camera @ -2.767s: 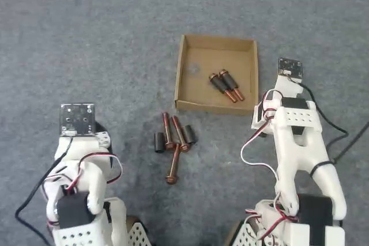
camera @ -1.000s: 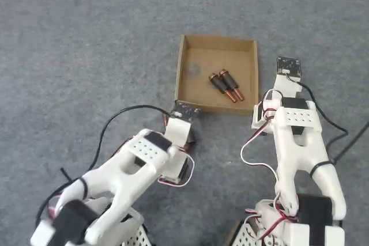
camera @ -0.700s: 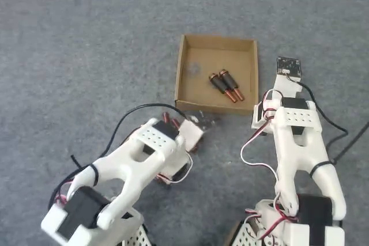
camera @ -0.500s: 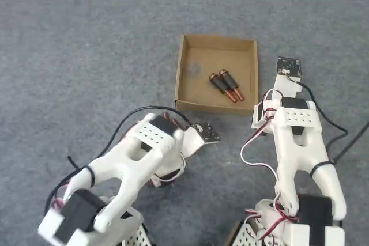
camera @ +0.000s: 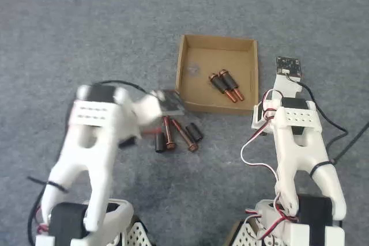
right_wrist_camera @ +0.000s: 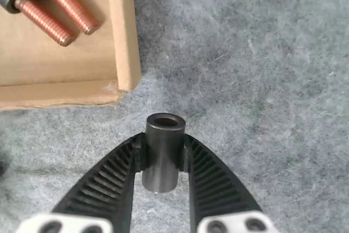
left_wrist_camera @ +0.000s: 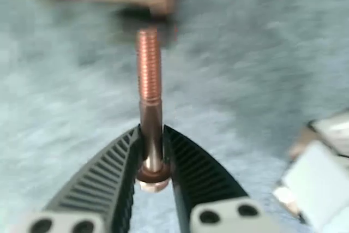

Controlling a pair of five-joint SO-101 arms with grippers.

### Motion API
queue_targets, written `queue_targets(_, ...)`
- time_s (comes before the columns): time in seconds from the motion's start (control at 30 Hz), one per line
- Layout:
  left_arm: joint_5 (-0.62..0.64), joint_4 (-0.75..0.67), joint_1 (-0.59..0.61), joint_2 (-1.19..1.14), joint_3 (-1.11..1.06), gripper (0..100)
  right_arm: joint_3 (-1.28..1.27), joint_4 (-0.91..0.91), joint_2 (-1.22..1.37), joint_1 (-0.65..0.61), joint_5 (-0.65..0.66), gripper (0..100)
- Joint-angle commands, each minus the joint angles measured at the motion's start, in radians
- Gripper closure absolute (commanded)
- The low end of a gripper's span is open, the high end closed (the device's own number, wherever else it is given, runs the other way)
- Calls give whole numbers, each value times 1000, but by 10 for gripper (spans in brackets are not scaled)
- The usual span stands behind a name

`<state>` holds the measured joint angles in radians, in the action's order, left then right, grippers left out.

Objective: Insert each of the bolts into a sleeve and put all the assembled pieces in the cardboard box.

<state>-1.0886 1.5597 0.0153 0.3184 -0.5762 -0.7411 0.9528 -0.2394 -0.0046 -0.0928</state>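
Bolt sits pinched near its head in the left fingers; right fingers pinch the sleeve, so align threads squarely with its bore.

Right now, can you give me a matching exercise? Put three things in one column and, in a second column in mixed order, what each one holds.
Column one:
1. left hand
2. right hand
3. cardboard box

Column two:
A. two finished pieces lie in it
B. grips a black sleeve
C. grips a copper bolt

Pairs: 1-C, 2-B, 3-A.
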Motion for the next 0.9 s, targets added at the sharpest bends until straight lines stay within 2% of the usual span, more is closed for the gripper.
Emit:
queue_targets(0.0,-28,11,26,-43,130,987,11,-16,-5,15,12,992)
queue_targets(0.37,-32,-28,120,-393,332,983,12,-16,-5,15,12,992)
queue_targets(0.47,-28,-26,146,-451,380,927,14,-19,-5,15,12,992)
queue_targets(0.57,-8,-32,163,-462,390,881,14,-35,-5,15,14,992)
queue_targets(0.87,48,21,158,-462,424,878,14,-36,-5,15,14,992)
